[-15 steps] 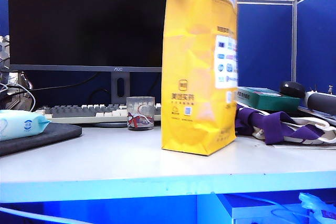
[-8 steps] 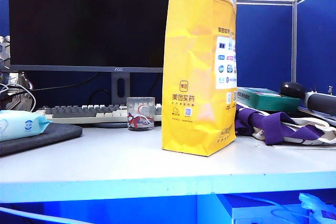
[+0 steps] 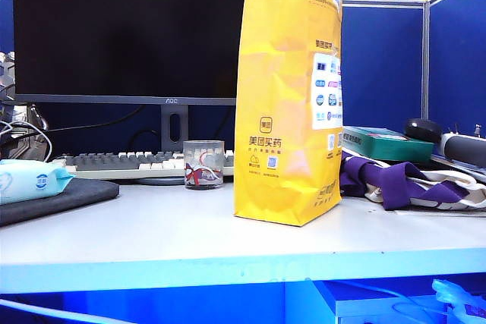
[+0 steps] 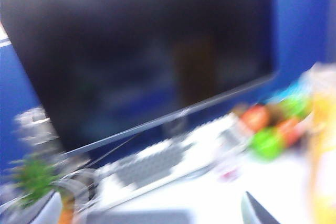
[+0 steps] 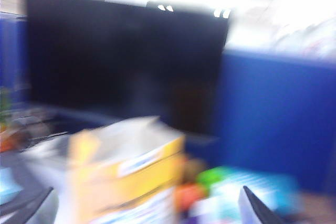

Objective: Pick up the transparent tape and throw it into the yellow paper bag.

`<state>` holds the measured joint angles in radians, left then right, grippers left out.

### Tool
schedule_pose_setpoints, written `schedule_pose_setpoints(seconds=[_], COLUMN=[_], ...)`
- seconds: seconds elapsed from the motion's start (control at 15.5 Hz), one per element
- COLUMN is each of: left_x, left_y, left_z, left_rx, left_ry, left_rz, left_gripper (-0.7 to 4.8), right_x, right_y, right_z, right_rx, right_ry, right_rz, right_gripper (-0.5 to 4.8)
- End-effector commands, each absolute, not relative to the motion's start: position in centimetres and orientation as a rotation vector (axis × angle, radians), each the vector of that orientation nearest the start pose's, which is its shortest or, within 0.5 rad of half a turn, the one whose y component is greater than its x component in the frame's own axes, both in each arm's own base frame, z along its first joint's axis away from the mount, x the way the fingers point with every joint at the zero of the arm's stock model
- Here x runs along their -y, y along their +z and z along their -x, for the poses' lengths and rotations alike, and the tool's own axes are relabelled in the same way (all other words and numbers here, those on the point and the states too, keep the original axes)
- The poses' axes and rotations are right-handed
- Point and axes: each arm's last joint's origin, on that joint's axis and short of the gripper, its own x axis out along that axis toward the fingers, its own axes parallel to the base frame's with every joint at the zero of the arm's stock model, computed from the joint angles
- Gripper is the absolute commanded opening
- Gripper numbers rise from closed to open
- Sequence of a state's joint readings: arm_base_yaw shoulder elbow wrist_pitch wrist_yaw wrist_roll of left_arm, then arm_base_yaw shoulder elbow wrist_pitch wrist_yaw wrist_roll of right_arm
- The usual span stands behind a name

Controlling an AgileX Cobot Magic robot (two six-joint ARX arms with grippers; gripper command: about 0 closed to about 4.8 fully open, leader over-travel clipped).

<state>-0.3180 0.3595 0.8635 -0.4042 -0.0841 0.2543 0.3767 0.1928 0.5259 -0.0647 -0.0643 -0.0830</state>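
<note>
Yellow paper bag [image 3: 288,104] stands upright mid-desk; transparent tape is visible in no view, possibly already inside. Left gripper [image 4: 257,211] and right gripper [image 5: 142,208] both gape wide, empty, above the desk. Next: confirm the tape's whereabouts.

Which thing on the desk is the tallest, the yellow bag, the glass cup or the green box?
The yellow bag. It stands upright, reaching far above the short glass cup on its left and the flat green box lying on its right.

Sharp, evenly bright exterior view under ceiling lights; both wrist views heavily motion-blurred, overexposed above.
</note>
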Motion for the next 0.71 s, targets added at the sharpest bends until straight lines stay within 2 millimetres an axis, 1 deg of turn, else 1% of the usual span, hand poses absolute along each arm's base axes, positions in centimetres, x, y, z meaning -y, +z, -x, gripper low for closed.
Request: schedule_pose_setpoints(seconds=[0.06, 0.13, 0.19, 0.26, 0.32, 0.39, 0.58, 0.71], left_x=[1.2, 1.4, 1.5, 1.8, 2.0, 2.0, 2.1, 2.1], left_y=[35.3, 34.4, 33.5, 32.0, 31.2, 30.8, 30.7, 30.6], left_z=[-4.4, -4.9, -5.5, -6.5, -6.9, -7.1, -7.1, -7.1], left_rx=[0.209, 0.183, 0.149, 0.092, 0.067, 0.054, 0.044, 0.032], left_ry=[-0.224, -0.227, -0.214, -0.219, -0.22, -0.222, -0.223, -0.228], left_rz=[-0.141, -0.093, -0.081, -0.078, -0.083, -0.087, -0.062, -0.065], left_gripper=[4.79, 4.79, 4.79, 4.79, 4.79, 4.79, 4.79, 4.79], right_x=[-3.3, -3.6, -3.8, -4.0, -4.0, -4.0, -4.0, -4.0], right_y=[28.6, 26.6, 25.3, 23.9, 23.7, 23.7, 23.7, 23.7], right_z=[-7.4, -8.1, -8.5, -8.9, -9.0, -9.0, -9.0, -9.0], right_rx=[0.22, 0.171, 0.132, 0.113, 0.127, 0.135, 0.119, 0.117], right_ry=[0.512, 0.517, 0.517, 0.516, 0.519, 0.519, 0.52, 0.515], right_rz=[-0.08, -0.082, -0.079, -0.079, -0.088, -0.09, -0.134, -0.134], right_gripper=[4.52, 4.49, 4.49, 4.48, 4.49, 4.49, 4.49, 4.49])
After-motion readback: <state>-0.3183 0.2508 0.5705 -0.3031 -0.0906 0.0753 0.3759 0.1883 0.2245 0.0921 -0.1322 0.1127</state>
